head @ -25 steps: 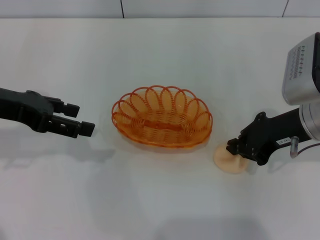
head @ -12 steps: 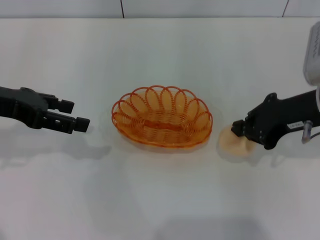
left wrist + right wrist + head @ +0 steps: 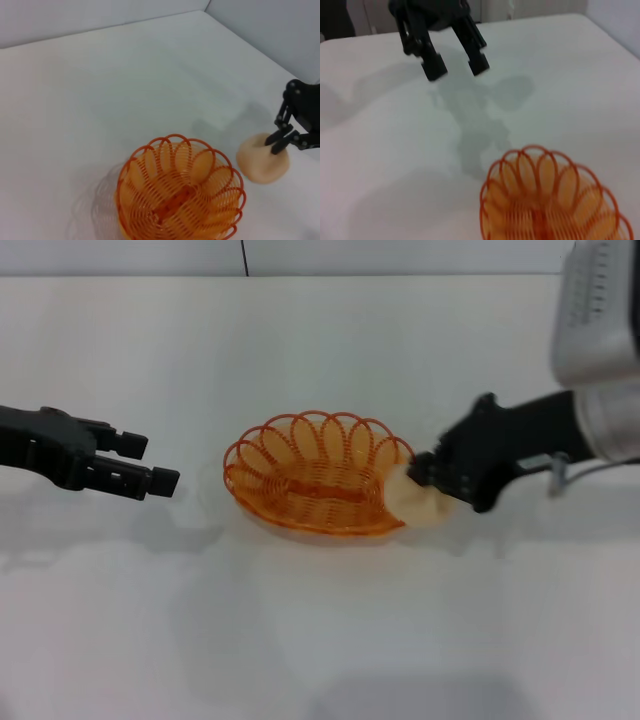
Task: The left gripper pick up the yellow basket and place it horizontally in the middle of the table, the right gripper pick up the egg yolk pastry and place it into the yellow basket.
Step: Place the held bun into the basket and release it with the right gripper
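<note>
the egg yolk pastry (image 3: 425, 506) is clamped in the right gripper (image 3: 422, 476) at the right rim of the yellow basket (image 3: 318, 472), mid-table. the pastry is judged soft, light and crumbly, best pinched gently across its sides. the left gripper (image 3: 150, 462) is held left of the basket, fingers apart, empty.
</note>
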`<state>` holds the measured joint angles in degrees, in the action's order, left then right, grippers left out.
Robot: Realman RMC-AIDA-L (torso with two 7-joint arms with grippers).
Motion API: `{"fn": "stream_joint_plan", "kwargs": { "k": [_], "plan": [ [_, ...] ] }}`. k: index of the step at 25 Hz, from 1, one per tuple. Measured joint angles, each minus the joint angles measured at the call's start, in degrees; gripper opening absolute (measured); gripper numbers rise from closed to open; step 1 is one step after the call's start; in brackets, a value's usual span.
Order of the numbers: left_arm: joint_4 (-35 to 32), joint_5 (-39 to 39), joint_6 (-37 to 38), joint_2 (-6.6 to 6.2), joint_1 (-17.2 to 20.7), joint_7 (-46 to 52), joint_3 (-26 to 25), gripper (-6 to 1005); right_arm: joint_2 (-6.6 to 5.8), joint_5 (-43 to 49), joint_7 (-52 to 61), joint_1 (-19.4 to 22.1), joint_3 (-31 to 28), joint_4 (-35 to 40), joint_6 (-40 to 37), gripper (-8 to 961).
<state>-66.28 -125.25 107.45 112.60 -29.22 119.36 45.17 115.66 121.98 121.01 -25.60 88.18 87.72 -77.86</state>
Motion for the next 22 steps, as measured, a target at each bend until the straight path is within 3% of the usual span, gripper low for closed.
{"fn": "stream_joint_plan", "kwargs": {
  "k": [9, 22],
  "plan": [
    [-0.1, 0.0, -0.6, -0.02, -0.1, -0.1, 0.0, 872, 0.10, -4.2, -2.6, -5.1, 5.0, -5.8, 8.3, 26],
    [-0.1, 0.0, -0.9, 0.14, -0.1, -0.1, 0.0, 872, 0.19, -5.0, -5.2, -6.4, 10.9, -11.9, 19.4, 25]
  ]
}}
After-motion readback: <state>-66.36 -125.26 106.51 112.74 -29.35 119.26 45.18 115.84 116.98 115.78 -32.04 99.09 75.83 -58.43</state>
